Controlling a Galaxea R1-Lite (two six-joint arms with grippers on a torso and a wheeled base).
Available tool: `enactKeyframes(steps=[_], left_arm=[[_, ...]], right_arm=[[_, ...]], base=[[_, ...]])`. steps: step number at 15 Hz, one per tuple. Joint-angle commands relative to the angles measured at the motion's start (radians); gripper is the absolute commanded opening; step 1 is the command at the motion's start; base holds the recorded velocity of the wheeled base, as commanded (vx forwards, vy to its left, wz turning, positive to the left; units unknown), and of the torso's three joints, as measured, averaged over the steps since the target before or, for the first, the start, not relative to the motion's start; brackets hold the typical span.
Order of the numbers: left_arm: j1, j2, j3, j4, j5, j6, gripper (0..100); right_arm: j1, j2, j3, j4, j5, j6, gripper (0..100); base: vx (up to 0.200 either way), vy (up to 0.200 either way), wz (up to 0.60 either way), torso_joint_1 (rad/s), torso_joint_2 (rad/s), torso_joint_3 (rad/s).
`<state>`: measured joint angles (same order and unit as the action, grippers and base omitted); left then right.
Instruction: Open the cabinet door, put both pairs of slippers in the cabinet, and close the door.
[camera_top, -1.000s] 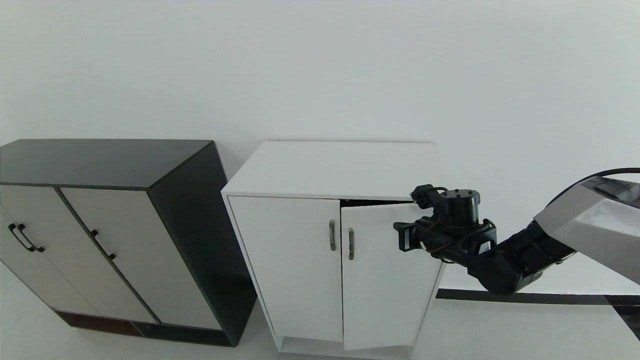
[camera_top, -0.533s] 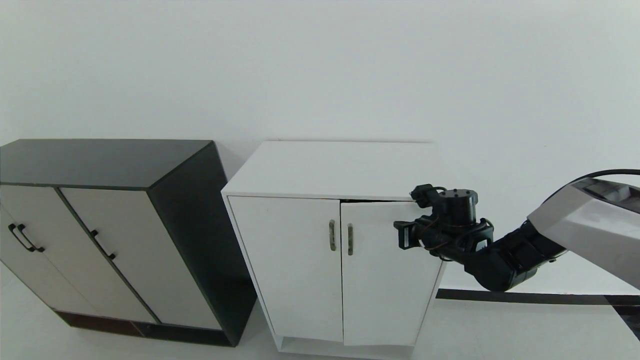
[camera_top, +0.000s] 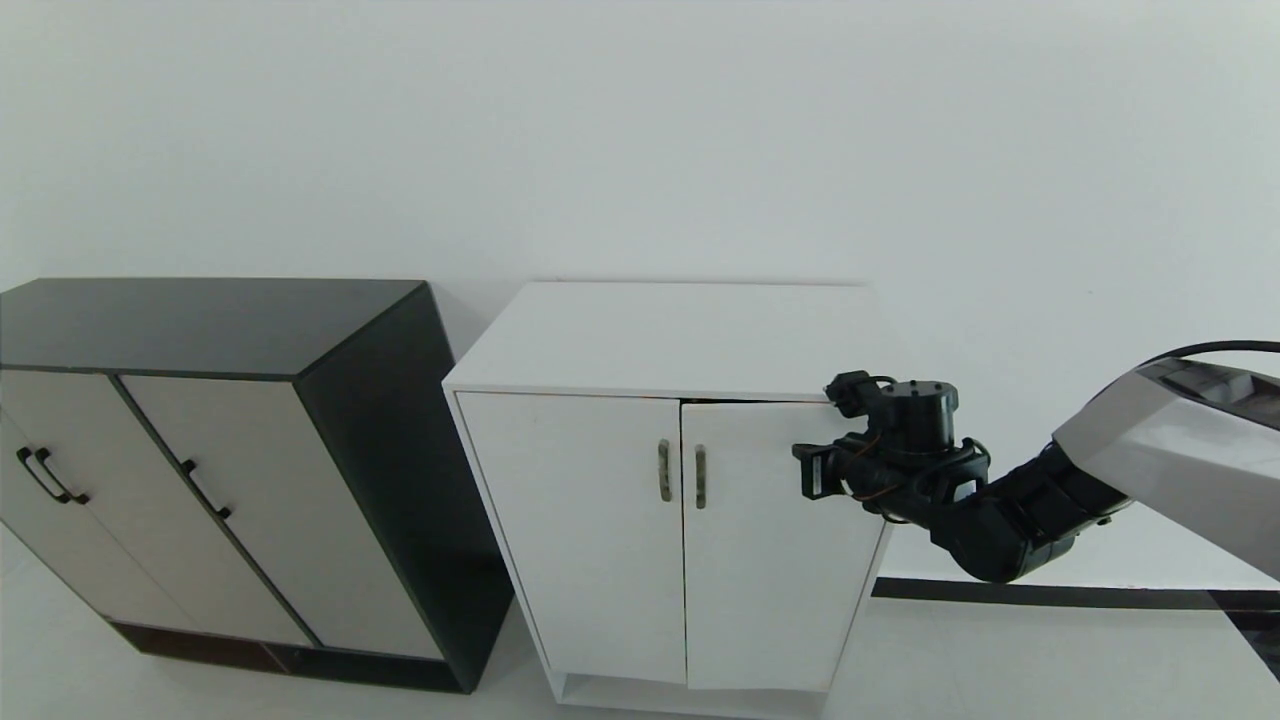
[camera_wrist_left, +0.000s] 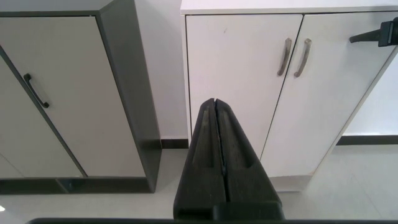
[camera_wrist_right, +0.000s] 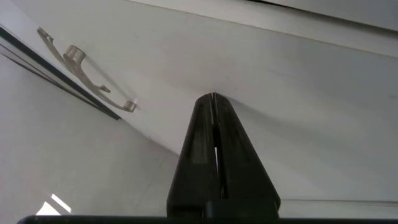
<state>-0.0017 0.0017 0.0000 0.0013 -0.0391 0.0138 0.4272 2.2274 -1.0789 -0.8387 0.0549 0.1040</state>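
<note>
closing is judged under way: cabinet door (camera_top: 780, 540) is touched by the right hand (camera_wrist_right: 213, 98), pinched closed, empty; a final push is needed.

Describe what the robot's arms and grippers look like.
The right arm is black at the wrist, with a round black housing and thin reddish wires, then a silver-grey angular shell with a black cable arching over it. The left gripper and right gripper are both black, tapering wedges with flat fingers.
</note>
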Motion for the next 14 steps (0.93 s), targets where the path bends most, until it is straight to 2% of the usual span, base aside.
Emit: enactKeyframes(steps=[1,14], left_arm=[[0.000,0.000,0.000,0.000,-0.001,0.000,0],[0.000,0.000,0.000,0.000,0.001,-0.003,0]], right_arm=[[0.001,0.001,-0.001,0.000,0.000,0.000,0],[0.002,0.023,-0.039,0.003,-0.001,0.002,0]], base=[[0.000,0.000,0.00,0.000,0.00,0.000],[0.000,0.000,0.00,0.000,0.00,0.000]])
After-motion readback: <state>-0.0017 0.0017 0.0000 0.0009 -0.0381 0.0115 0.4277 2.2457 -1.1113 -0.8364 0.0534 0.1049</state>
